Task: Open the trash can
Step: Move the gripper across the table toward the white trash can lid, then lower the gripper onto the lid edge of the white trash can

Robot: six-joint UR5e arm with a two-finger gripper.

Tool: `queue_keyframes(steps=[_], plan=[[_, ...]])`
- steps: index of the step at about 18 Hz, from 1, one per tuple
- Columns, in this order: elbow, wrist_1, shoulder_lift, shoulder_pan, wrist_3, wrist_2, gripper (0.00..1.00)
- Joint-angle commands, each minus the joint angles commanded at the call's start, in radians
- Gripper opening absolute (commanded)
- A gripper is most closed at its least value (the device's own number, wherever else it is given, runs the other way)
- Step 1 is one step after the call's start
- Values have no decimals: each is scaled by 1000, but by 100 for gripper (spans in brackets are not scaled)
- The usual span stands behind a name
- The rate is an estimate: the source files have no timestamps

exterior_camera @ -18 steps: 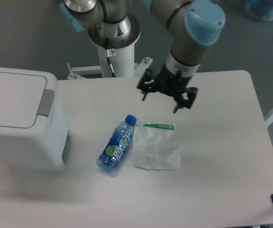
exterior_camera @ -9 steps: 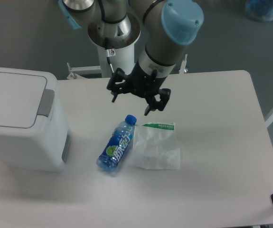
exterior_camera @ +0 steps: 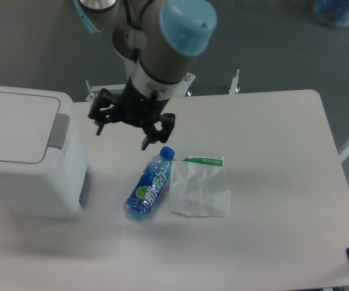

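The trash can [exterior_camera: 22, 157] is a large white box at the table's left edge, its flat lid down and a grey push tab [exterior_camera: 58, 131] on the lid's right side. My gripper [exterior_camera: 122, 137] hangs open above the table, its two fingers spread wide with nothing between them. It is a short way right of the grey tab and apart from the can.
A blue bottle [exterior_camera: 149, 185] lies on its side just below the gripper, cap pointing toward it. A white plastic bag with green print [exterior_camera: 200, 187] lies flat right of the bottle. The arm's white base post [exterior_camera: 149, 73] stands behind the table.
The arm has swung steadily left across the table, from above the bag to near the trash can's tab. The gripper stayed open; bottle, bag and can have not moved.
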State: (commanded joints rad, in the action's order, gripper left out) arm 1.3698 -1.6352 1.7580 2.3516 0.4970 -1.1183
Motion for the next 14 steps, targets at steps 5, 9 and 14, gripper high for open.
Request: queue_keyframes(steps=[5,9,14], plan=[[8,2,2,-3,-15,3,100],[8,2,6,-28,-29,5,100],[12,3,9,-46,-46,14,100]])
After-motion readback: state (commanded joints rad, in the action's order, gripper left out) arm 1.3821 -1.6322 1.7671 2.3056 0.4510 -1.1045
